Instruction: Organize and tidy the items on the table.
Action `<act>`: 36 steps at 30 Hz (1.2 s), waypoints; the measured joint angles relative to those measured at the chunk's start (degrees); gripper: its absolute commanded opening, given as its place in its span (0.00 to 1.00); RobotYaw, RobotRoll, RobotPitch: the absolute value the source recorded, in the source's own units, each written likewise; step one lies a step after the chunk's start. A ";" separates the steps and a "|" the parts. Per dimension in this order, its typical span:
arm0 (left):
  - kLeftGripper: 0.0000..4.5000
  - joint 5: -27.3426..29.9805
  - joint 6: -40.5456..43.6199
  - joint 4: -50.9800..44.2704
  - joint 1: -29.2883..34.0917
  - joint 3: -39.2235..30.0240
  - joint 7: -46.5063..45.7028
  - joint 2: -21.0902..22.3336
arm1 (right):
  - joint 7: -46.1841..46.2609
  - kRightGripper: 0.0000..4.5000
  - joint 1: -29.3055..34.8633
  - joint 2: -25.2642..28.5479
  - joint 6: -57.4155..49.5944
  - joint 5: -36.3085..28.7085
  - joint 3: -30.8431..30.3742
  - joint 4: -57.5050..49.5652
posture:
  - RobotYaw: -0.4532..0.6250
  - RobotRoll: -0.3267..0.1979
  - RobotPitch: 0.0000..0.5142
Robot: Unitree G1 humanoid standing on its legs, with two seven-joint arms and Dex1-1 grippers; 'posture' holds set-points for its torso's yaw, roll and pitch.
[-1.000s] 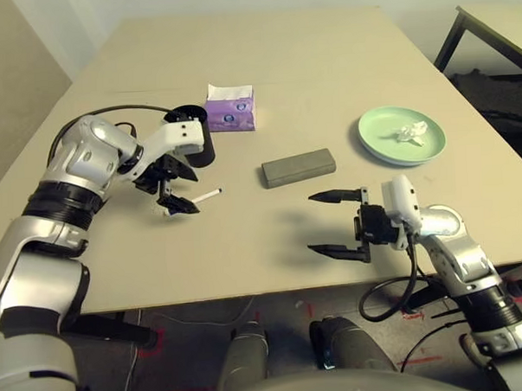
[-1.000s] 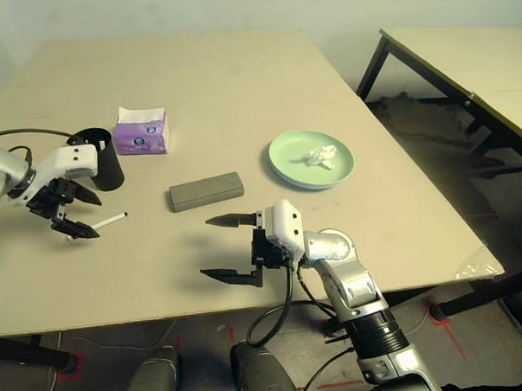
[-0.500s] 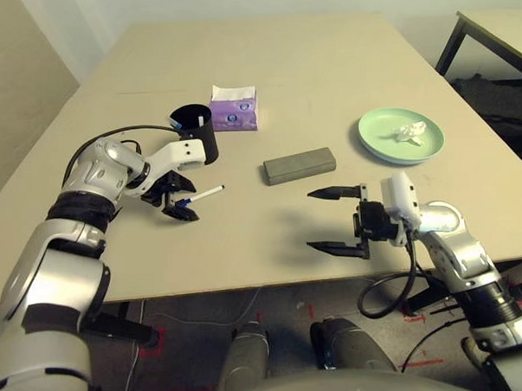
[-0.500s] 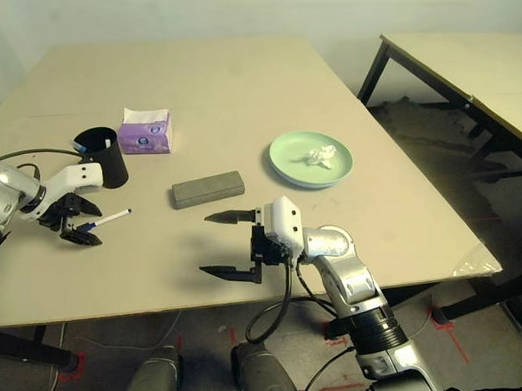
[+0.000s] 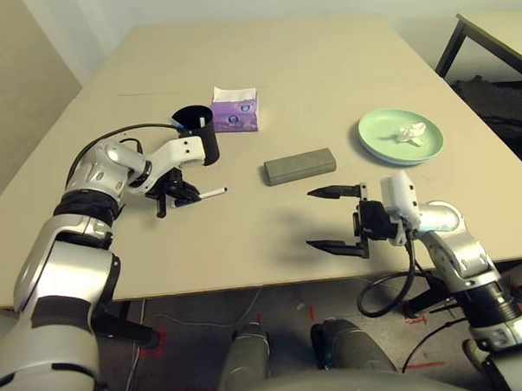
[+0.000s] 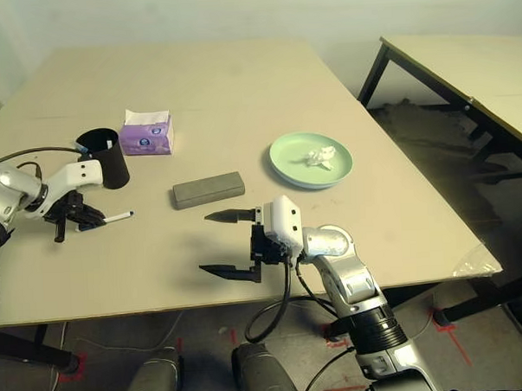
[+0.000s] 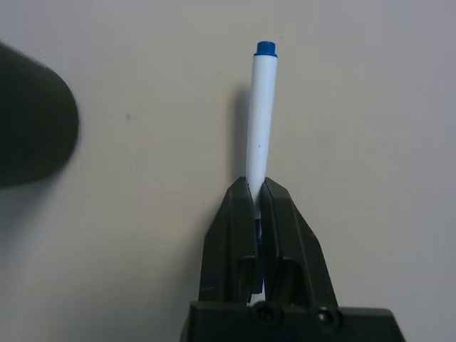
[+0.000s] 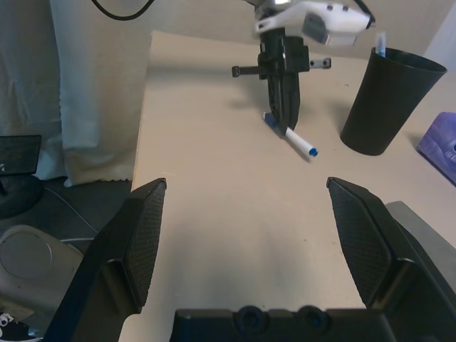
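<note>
A white marker point(image 7: 260, 114) with a blue end lies flat on the beige table point(image 5: 324, 63), and my left gripper point(image 5: 176, 195) is shut on its near end, just in front of the black cup point(image 5: 198, 133). Another marker's tip point(image 8: 380, 39) sticks out of that cup. The grey glasses case point(image 5: 300, 166) lies at the table's middle. A crumpled white tissue point(image 5: 410, 133) rests on the light-green plate point(image 5: 378, 137) at the right. My right gripper point(image 5: 336, 218) hovers open near the front edge, in front of the case, holding nothing.
A purple tissue pack point(image 5: 234, 110) stands just behind and to the right of the cup. A second table point(image 6: 463, 65) with dark legs stands to the right, across a gap. The far half of my table is bare.
My left gripper's fingers, open around the marker a second ago, have shut on it. The right arm has stayed put.
</note>
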State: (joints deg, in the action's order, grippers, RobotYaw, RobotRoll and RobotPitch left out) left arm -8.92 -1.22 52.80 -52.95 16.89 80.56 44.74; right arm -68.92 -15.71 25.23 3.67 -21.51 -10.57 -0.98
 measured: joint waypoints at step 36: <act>0.01 24.29 -0.77 -5.58 -3.42 -34.42 -43.28 -11.95 | 15.53 1.00 3.82 -1.91 -1.31 2.65 5.23 0.96 | 0.38 0.62 0.06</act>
State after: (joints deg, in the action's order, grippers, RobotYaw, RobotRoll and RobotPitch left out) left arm 15.38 -1.99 47.22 -56.38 -17.53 37.29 32.79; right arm -53.39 -11.89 23.32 2.36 -18.86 -5.34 -0.02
